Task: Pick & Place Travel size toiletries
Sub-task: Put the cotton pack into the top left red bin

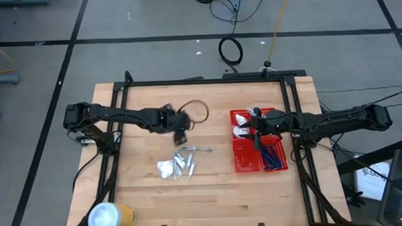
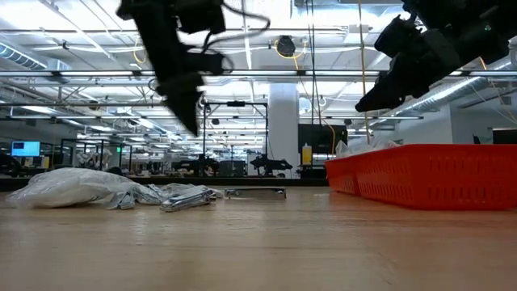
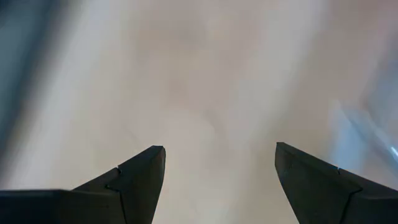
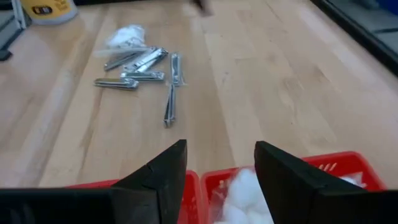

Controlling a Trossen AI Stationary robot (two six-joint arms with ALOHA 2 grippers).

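Right gripper [image 4: 217, 180] hung over the red basket [image 1: 246, 162] by its inner rim, fingers apart, nothing held. Left gripper [image 3: 217, 186], fingers wide and empty, hovered over bare wood just behind the silver-grey nail clippers and white packets [image 4: 127, 34] mid-table. Open board all round that pile.
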